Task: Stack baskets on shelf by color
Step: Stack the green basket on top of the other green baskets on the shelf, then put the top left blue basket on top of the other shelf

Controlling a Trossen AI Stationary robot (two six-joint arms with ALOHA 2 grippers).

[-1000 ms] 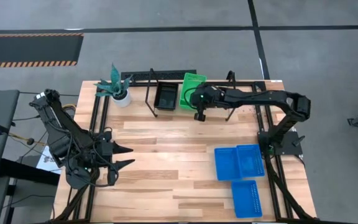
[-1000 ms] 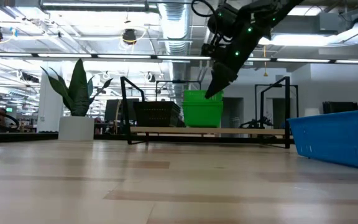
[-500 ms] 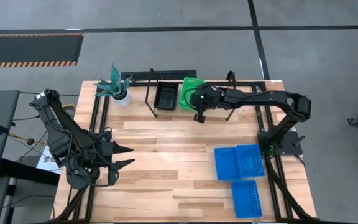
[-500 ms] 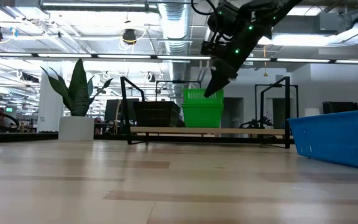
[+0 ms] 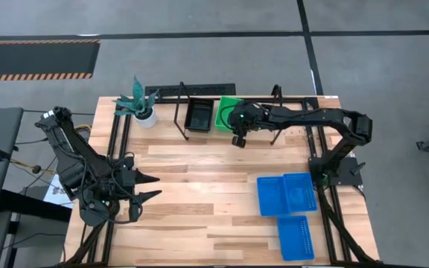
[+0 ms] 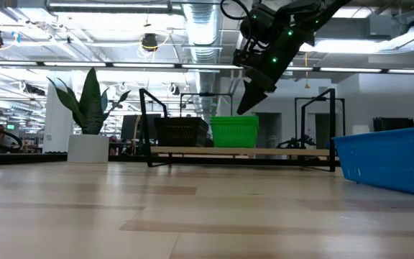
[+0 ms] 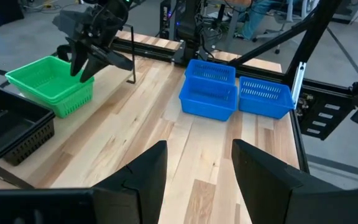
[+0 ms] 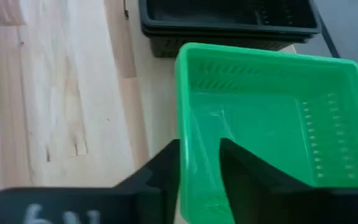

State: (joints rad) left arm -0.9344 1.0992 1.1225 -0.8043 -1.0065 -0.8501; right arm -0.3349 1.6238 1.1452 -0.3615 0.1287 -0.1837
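A stack of green baskets (image 5: 226, 110) (image 6: 233, 132) sits level on the shelf's wooden board (image 6: 243, 151), right of a stack of black baskets (image 5: 199, 115) (image 8: 229, 15). My right gripper (image 6: 246, 108) (image 8: 199, 168) hangs open just over the green stack's near wall (image 8: 197, 143), one finger outside it and one inside. Three blue baskets (image 5: 285, 193) (image 5: 293, 237) lie on the tabletop at the near right. My left gripper (image 5: 153, 187) (image 7: 199, 168) waits open at the table's left.
A potted plant (image 5: 140, 104) (image 6: 88, 115) stands at the far left, beside the shelf's black rods (image 5: 179, 119). The middle of the tabletop (image 5: 199, 186) is bare wood. Black frame rails (image 5: 322, 171) run along the right edge.
My right gripper has let go of the top green basket. The basket, which stood raised above the green stack, has dropped and now nests level in it. The gripper stays just above its near wall.
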